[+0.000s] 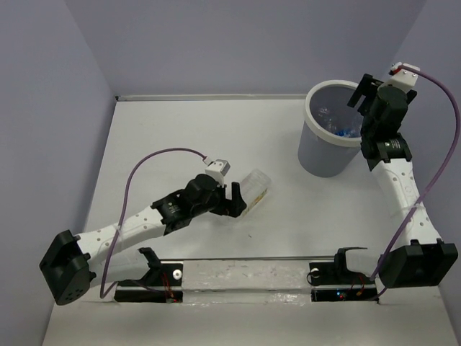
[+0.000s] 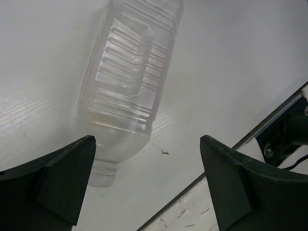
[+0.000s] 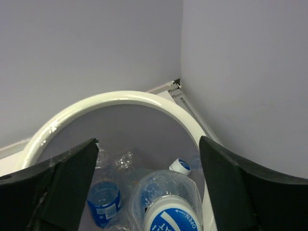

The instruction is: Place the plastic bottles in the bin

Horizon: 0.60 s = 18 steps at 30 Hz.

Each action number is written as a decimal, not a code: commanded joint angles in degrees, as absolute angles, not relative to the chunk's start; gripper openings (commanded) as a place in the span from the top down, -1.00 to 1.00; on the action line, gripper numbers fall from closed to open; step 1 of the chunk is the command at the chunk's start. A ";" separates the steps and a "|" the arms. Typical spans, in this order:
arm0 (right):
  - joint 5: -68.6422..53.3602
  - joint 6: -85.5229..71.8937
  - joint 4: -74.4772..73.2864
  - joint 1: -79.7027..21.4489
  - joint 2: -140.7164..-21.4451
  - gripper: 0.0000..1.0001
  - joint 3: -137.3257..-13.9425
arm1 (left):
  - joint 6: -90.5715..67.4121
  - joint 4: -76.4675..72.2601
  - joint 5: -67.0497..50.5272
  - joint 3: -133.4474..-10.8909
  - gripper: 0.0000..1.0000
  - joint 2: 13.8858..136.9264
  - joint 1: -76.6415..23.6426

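Observation:
A clear ribbed plastic bottle (image 1: 255, 189) lies on its side on the white table; in the left wrist view it (image 2: 127, 86) has no cap, its neck pointing toward my left finger. My left gripper (image 1: 235, 202) is open and empty (image 2: 147, 185), just short of the bottle's neck. The grey bin (image 1: 330, 130) with a white rim (image 3: 120, 100) stands at the back right. Inside it lie several clear bottles, one with a blue label (image 3: 104, 201) and one with a blue and white cap (image 3: 173, 216). My right gripper (image 1: 358, 97) hangs open and empty over the bin (image 3: 149, 192).
Lilac walls close the table at the back and sides. A metal rail (image 1: 245, 263) with the arm bases runs along the near edge. The table's back right corner (image 3: 175, 86) lies just behind the bin.

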<state>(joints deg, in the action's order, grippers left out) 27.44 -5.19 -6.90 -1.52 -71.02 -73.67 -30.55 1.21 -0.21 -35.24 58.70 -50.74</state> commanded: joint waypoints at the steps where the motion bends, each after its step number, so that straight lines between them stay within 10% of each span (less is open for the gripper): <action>1: 26.90 -5.18 -7.47 -1.58 -71.36 -0.68 -76.38 | -27.69 -0.19 4.90 -41.91 -0.98 63.01 -54.57; 4: 21.38 -9.04 -8.09 -1.58 -70.67 -0.10 -73.66 | -28.47 1.84 8.08 -44.38 -0.98 64.95 -56.07; 9: 11.53 -13.88 -8.35 -1.58 -70.22 0.14 -70.14 | -28.57 4.03 10.28 -45.87 -0.98 64.60 -56.43; 12: 12.56 -13.54 -8.35 -1.58 -71.54 0.68 -71.10 | -27.25 6.67 11.60 -46.93 -0.98 65.13 -56.43; 18: 12.31 -12.31 -8.44 -1.58 -72.95 0.88 -79.87 | -26.80 8.79 12.57 -47.11 -0.98 65.48 -56.43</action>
